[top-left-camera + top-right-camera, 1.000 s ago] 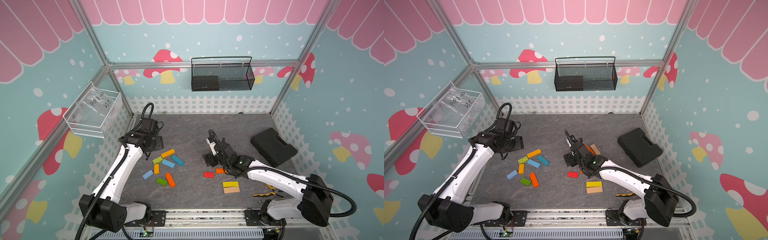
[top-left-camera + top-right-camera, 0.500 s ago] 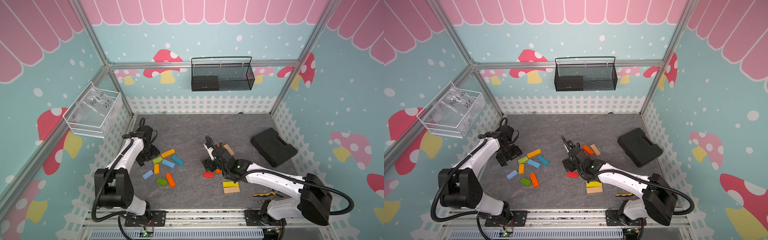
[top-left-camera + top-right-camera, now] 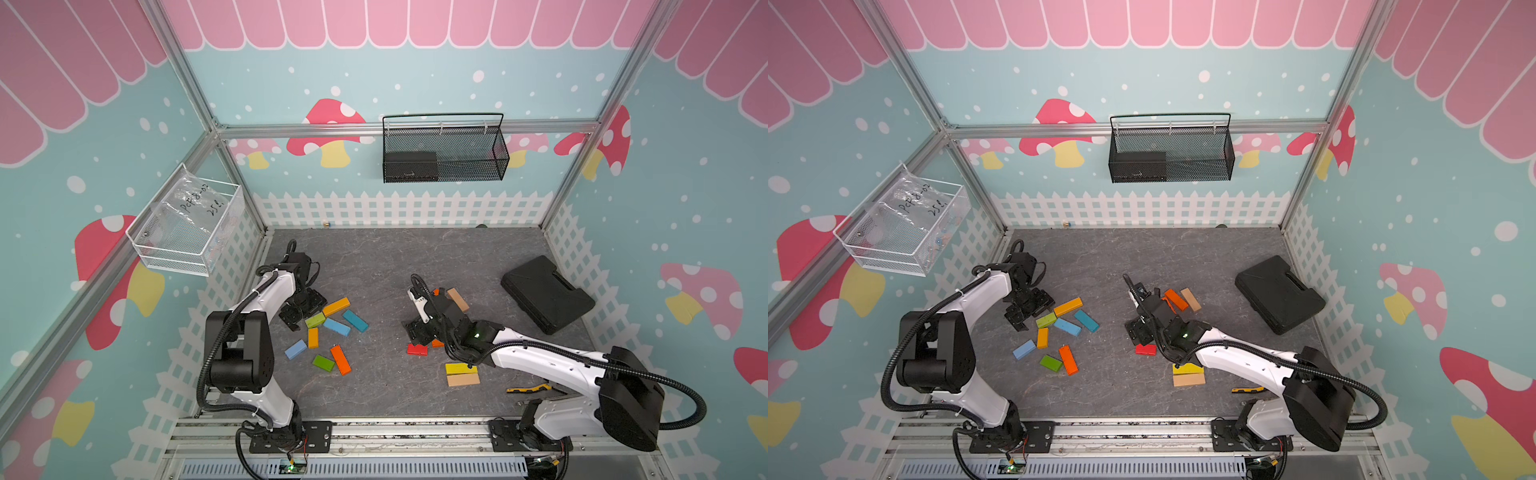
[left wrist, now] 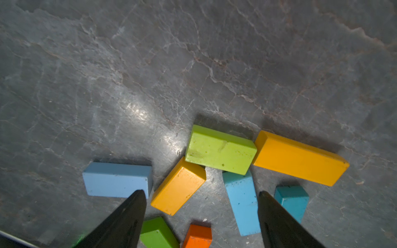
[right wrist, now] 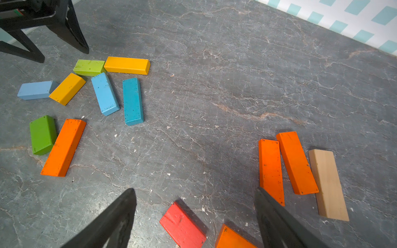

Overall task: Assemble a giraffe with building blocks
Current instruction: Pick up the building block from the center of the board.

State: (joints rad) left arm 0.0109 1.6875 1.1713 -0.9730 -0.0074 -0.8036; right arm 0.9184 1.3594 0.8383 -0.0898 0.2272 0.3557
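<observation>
Nearest the arm bases, the pliers lay on the desk. Just left of them a tan block and a yellow block lay flat, touching along their long sides. Farther left, an orange block lay against a green block, with a pale blue block near them. A red block lay just on the near side of the right claw, whose fingers stood wide apart with nothing between them.

Past those, the left group went on: a short amber block, a blue block and a teal block, then a lime block touching a long amber block end to end. The left claw hung low at that group's left edge, fingers also wide and gripping nothing.

Beyond the right claw lay an orange pair side by side, with a second tan block just beside them. Farther back on the right sat a black case, well apart from the blocks. On the back wall hung a wire basket.
</observation>
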